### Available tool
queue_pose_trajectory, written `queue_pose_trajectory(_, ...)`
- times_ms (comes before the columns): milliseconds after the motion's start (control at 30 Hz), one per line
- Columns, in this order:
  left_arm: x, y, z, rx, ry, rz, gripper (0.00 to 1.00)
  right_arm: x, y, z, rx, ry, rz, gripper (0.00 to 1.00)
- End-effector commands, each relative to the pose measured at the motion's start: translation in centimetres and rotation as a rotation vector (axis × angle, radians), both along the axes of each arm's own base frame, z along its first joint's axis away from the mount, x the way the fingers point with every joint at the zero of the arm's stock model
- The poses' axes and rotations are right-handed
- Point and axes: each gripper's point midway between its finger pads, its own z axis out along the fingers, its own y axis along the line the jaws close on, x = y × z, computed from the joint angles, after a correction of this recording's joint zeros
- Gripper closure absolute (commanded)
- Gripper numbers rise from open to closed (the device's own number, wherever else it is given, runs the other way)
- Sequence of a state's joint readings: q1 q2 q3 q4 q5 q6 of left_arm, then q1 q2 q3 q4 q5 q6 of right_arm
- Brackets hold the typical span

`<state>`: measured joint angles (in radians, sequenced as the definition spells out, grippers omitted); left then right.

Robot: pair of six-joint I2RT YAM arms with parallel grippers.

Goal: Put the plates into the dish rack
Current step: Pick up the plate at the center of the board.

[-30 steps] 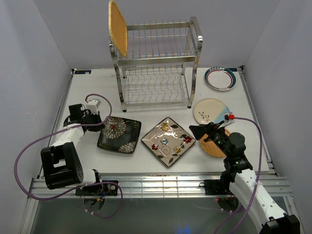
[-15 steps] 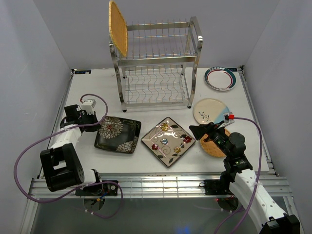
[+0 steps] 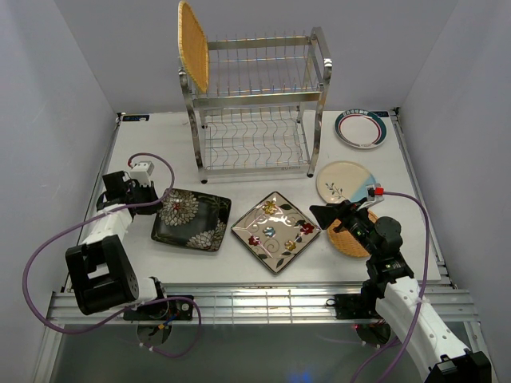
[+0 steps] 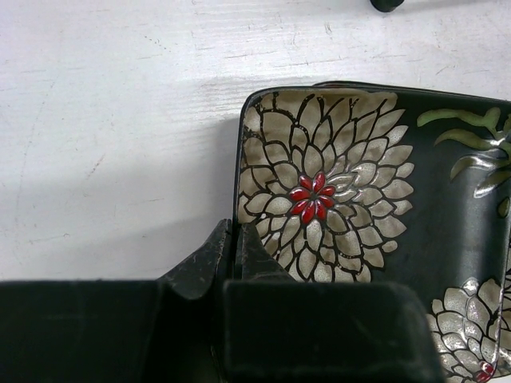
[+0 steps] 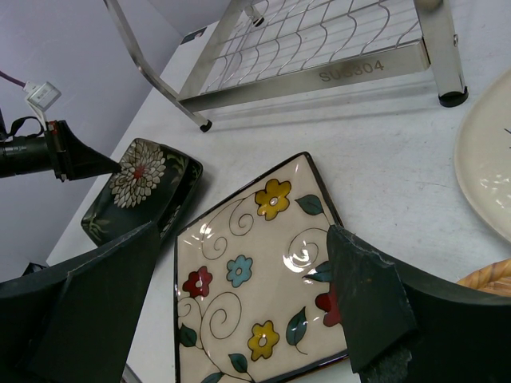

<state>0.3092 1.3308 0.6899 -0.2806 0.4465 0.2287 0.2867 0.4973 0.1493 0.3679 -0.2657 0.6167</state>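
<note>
The dish rack (image 3: 255,104) stands at the back with a woven plate (image 3: 193,44) upright at the left end of its upper tier. A black square plate (image 3: 196,219) with white flowers lies front left, seemingly on a second black one. My left gripper (image 3: 156,199) is shut on its left rim (image 4: 243,159), one finger outside the rim and one inside. My right gripper (image 5: 242,227) is open and hovers over the cream floral square plate (image 5: 255,263), touching nothing.
A round cream-blue plate (image 3: 345,182) and a teal-rimmed white plate (image 3: 361,128) lie at the right. Another woven plate (image 3: 343,239) lies partly under my right arm. The rack's lower tier (image 5: 351,72) holds nothing.
My left gripper has pulled back toward the left, dragging the black plate slightly left with it. The right arm has not moved.
</note>
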Motion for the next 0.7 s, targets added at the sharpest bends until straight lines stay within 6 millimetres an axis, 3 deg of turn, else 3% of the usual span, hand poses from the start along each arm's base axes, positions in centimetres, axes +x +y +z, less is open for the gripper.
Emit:
queue_pose_trajectory(0,1.28,1.73,0.92,0.068,-0.047,0.024,0.89,0.07,0.24,2.07,0.007,-0.068,0.015,0.10)
queue_pose_trajectory(167,1.32,1.93,1.24,0.074,-0.055,0.036,0.70,0.07,0.27,2.10,0.008,-0.069,0.017,0.10)
queue_pose_trajectory(300,1.31,1.87,1.38,0.073,-0.061,0.034,0.49,0.02,0.33,2.14,0.009,-0.070,0.021,0.10)
queue_pose_trajectory(433,1.27,1.67,1.06,0.062,-0.053,0.026,0.36,0.00,0.36,2.18,0.010,-0.071,0.023,0.10)
queue_pose_trajectory(667,1.20,0.94,1.30,0.021,-0.059,-0.010,0.28,0.02,0.33,2.18,0.009,-0.072,0.021,0.10)
